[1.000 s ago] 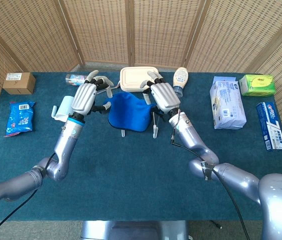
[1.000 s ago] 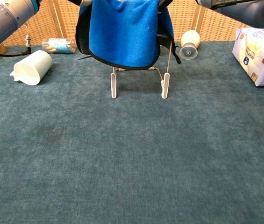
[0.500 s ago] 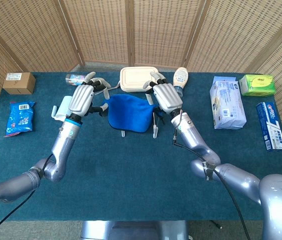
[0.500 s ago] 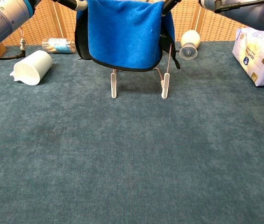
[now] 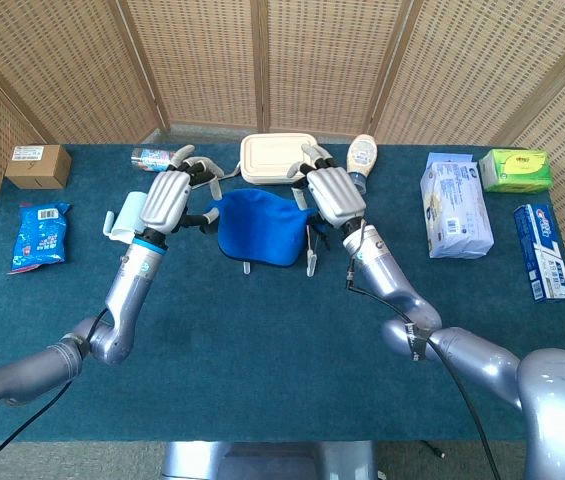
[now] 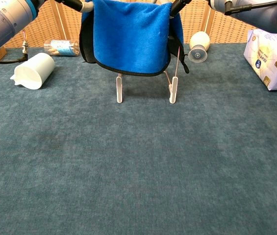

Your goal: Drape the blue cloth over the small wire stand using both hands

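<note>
Woven cane screens close off the far side of a bench (image 5: pixel 262 370) covered in dark teal felt, with packets and boxes strung along its left and right edges and a shallow cream tray (image 5: pixel 278 158) at the far middle. Largest of the task's things, the blue cloth (image 5: pixel 258 227) hangs near the far centre of the bench, spread wide with its long axis running left to right and its black-trimmed lower edge pointing down toward the felt. It is held stretched that way so its middle can settle across the top of the support beneath; in the chest view its front flap already covers all but the lower legs. The left robot hand (image 5: pixel 167 195) pinches the cloth's left top corner and the right robot hand (image 5: pixel 330 193) pinches the right top corner, both backs uppermost with the remaining fingers loosely spread. Judging by the taut top edge, the cloth's weight seems to be carried at least partly by the hands, so the drape looks nearly made but not released. Under it stands the small wire stand (image 6: pixel 172 87), upright, its two pale feet on the felt pointing toward the near edge. A white cup (image 6: pixel 34 70) lies tipped on the left.
</note>
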Controlling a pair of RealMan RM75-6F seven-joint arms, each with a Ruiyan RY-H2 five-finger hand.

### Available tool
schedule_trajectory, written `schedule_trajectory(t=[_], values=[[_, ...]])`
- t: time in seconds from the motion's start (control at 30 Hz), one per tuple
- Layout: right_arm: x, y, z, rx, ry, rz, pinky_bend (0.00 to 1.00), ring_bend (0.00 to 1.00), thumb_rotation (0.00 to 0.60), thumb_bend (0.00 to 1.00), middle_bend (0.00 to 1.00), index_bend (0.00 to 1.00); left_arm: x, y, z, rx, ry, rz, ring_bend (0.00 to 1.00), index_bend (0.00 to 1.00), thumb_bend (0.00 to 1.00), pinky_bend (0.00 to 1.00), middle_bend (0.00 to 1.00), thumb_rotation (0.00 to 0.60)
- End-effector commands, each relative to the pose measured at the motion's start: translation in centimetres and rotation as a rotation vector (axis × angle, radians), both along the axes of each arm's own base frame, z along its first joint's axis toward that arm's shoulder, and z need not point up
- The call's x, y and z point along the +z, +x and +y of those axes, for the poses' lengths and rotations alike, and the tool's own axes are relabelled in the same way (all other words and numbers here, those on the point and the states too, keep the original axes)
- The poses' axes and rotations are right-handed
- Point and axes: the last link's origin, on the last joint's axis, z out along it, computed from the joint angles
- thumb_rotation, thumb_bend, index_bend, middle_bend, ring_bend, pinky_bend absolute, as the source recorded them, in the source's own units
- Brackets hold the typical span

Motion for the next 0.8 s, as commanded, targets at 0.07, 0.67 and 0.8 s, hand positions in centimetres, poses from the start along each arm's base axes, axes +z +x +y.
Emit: schedule_trajectory(t=[0.07, 0.67, 0.8], values=[[0.1, -0.2, 0.0, -0.002, -0.001, 0.003, 0.07, 0.03, 0.600, 0.39, 0.33, 0.78, -0.2, 0.3, -0.1, -0.008, -0.006, 0.001, 0.27, 0.72, 0.46, 0.08, 0.40, 0.600], [1.0, -1.1, -0.3, -0.019, -0.027, 0.005, 0.07, 0.04, 0.600, 0.39, 0.33, 0.78, -1.2, 2.0, -0.1, -0.033, -0.018, -0.002, 0.27, 0.72, 0.46, 0.08, 0.40, 0.600], [1.3, -1.4, -0.4, -0.026, -0.031, 0.003, 0.07, 0.04, 0.600, 0.39, 0.33, 0.78, -1.3, 2.2, -0.1, -0.036, -0.019, -0.002, 0.27, 0.72, 0.46, 0.08, 0.40, 0.600]])
